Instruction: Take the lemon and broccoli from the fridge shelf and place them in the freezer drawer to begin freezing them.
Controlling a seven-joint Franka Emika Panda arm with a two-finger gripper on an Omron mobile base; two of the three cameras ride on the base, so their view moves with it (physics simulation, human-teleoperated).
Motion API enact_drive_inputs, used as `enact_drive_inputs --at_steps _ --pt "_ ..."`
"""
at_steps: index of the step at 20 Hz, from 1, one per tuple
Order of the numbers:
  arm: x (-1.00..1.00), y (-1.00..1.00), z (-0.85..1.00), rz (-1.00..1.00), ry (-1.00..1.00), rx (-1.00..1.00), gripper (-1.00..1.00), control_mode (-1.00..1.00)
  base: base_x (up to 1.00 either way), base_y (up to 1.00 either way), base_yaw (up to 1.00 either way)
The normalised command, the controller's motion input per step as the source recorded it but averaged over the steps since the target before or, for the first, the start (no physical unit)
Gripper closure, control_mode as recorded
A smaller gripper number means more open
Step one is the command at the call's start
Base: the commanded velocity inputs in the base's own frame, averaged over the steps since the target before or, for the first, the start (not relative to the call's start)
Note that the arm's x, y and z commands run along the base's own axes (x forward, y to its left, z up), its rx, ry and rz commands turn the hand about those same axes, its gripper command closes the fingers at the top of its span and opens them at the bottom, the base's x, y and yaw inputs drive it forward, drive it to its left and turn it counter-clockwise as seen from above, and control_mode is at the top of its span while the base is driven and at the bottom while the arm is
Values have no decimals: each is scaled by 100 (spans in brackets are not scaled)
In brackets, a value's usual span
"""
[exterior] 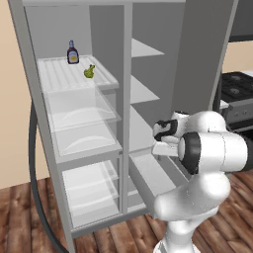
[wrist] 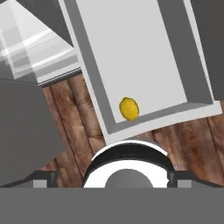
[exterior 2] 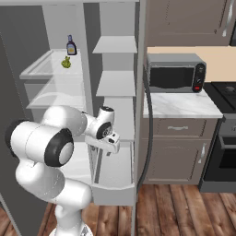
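The white arm rose from the lower right of the left base view, folded at a dark-jointed elbow, and reached toward frame centre. The gripper [exterior: 160, 136] [exterior 2: 110, 140] pointed downward, jaws spread wide and holding nothing, left of centre in the right base view.

One lemon [wrist: 129, 108], one broccoli [exterior: 89, 72], one bottle [exterior: 72, 52]
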Motion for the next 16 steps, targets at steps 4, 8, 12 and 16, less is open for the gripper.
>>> enact_drive_inputs --at_steps 4,8,12,16 --pt "-6 0 100 0 0 -1 -100 -100 0 0 0" --pt "-41 1 74 0 -4 -1 -100 -100 0 0 0" --pt "-95 7 39 0 -15 0 -100 -100 0 0 0" --pt "-100 16 15 0 -15 -1 -100 -100 0 0 0"
